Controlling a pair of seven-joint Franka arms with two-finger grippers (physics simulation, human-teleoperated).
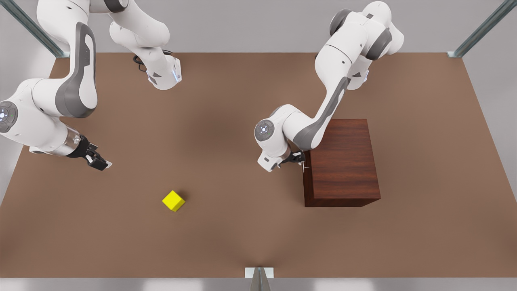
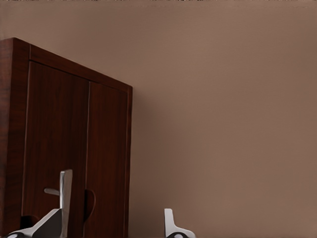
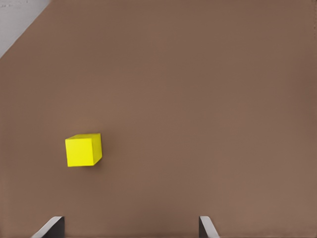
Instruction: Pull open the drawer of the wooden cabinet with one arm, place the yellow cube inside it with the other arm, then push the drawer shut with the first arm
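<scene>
Silver handle (image 2: 65, 191) sat between spread fingers of left gripper (image 1: 299, 158) at closed drawer (image 2: 57, 148) front; we judged: centre, clamp, pull straight. Right gripper (image 1: 98, 161) open, empty, waiting near yellow cube (image 1: 173, 201) on table (image 1: 242, 226).

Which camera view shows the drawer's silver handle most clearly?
The left wrist view: the handle stands close against the cabinet front, beside one gripper fingertip. In the front view the handle is only a sliver.
</scene>
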